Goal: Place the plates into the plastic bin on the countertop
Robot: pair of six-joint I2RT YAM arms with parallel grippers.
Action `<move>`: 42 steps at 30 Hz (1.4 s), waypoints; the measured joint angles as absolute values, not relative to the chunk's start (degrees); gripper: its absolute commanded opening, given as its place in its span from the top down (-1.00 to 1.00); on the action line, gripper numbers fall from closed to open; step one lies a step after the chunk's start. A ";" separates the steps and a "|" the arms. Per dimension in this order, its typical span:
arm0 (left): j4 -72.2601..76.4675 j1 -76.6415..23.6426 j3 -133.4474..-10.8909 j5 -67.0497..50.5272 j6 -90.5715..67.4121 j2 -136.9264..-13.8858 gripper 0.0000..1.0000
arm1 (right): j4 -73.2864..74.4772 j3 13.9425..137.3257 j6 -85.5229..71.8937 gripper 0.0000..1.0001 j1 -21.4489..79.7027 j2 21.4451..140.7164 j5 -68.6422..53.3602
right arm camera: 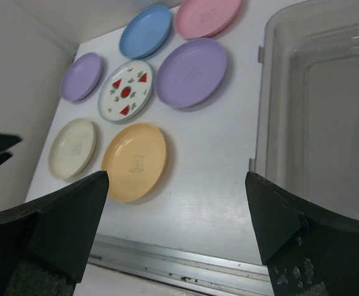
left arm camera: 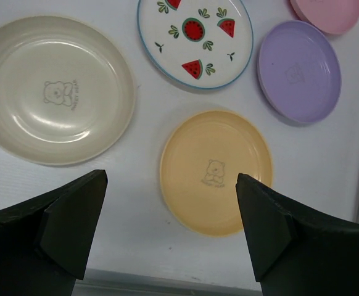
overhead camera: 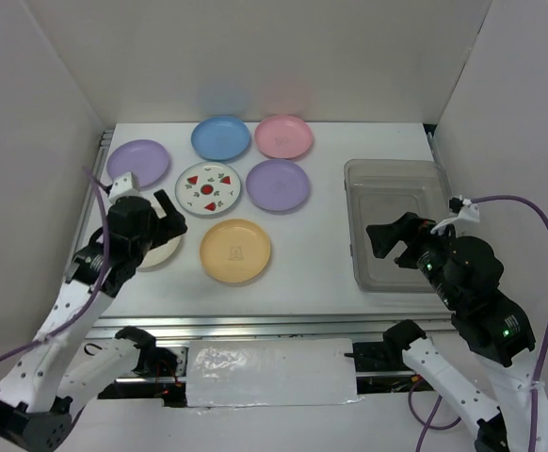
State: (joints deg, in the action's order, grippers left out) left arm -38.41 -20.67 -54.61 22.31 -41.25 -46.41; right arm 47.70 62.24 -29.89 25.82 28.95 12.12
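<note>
**Picking the first plate by its rim**

The countertop (overhead camera: 312,254) carries everything. The plastic bin (overhead camera: 396,202) sits at its right side with nothing in it. All seven plates lie flat in a cluster to the bin's left, none stacked. Nearest the left arm are the cream plate (left arm camera: 56,89) and the yellow-orange plate (overhead camera: 235,250), close together but apart. The left gripper (left arm camera: 170,179) hangs above the cream plate, jaws spread wide and empty. The right gripper (right arm camera: 176,179) hovers over the bin's near part, likewise wide and empty. As I judge it, the first pick should go for a rim: tilt the fingers, slip one under the lip without nudging the neighbouring plate, then carry the plate level to the bin.
</note>
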 measured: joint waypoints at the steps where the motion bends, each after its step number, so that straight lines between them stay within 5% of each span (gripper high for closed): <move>1: -36.95 -19.84 -54.78 21.58 -41.78 -48.49 -0.99 | 47.05 61.98 -29.89 -1.00 25.80 28.73 10.24; 15: -32.73 2.07 -91.55 4.58 -38.85 -102.13 -0.91 | 42.22 55.51 -30.70 -1.00 25.58 27.75 -6.17; 42: -32.29 2.50 -90.76 1.32 -36.38 -118.02 -0.69 | 41.28 55.13 -31.68 -1.00 25.58 26.68 -12.38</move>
